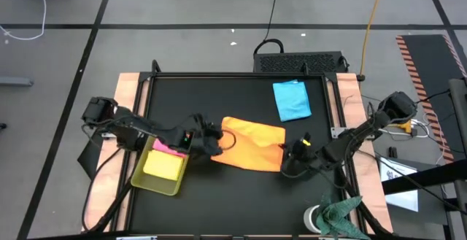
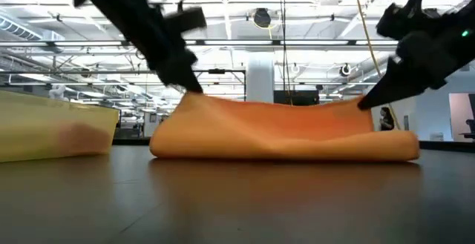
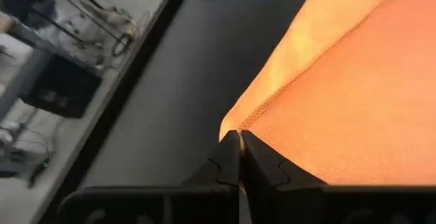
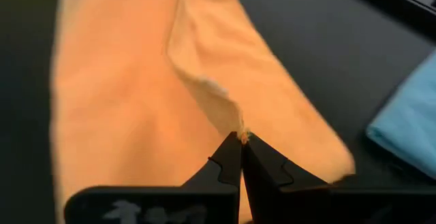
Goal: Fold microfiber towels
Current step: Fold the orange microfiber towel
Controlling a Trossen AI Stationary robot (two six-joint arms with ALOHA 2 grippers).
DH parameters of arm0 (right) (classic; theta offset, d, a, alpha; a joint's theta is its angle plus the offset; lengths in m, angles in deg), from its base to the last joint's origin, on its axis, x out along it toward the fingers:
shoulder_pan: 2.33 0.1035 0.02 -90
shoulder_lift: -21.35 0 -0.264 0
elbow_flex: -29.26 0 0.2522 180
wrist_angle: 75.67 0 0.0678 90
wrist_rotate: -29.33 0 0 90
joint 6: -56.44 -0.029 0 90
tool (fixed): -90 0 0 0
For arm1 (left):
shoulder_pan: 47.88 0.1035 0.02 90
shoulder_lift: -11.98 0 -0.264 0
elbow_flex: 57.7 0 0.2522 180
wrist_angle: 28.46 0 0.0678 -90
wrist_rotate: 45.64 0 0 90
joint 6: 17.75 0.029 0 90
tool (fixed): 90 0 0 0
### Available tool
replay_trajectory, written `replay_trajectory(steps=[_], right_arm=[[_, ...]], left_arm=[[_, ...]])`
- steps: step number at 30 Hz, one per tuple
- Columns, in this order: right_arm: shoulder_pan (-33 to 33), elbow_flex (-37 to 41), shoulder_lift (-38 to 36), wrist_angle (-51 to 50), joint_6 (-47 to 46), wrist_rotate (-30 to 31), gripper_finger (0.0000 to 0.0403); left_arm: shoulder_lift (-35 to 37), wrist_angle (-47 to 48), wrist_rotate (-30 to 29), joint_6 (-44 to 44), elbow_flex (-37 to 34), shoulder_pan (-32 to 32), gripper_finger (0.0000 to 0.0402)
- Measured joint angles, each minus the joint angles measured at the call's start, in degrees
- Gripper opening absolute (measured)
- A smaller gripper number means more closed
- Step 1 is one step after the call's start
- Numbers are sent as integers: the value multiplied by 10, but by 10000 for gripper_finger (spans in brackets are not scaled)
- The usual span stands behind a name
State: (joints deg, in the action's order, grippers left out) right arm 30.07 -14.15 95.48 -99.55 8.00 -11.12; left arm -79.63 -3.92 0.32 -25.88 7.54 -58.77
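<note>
Both arms reach inward low over the table, the left gripper (image 1: 217, 142) clamped tight with its fingers (image 3: 228, 159) pressed together on an orange towel (image 1: 252, 144) corner, and the right gripper (image 1: 285, 149) likewise pinched shut on the opposite corner, wrists angled down toward each other.

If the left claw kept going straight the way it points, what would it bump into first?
Probably the orange towel itself: the left gripper, shut on its corner, points across the cloth. Beyond it lies the light blue towel.
</note>
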Motion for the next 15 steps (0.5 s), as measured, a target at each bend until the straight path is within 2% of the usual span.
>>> replay_trajectory(steps=[8, 15], right_arm=[[-53, 10, 0, -8, 21, -1, 0], [-102, 11, 0, -22, 22, -13, 0]], left_arm=[[0, -174, 105, 54, -88, 82, 9], [0, -224, 147, 79, -108, 129, 9]])
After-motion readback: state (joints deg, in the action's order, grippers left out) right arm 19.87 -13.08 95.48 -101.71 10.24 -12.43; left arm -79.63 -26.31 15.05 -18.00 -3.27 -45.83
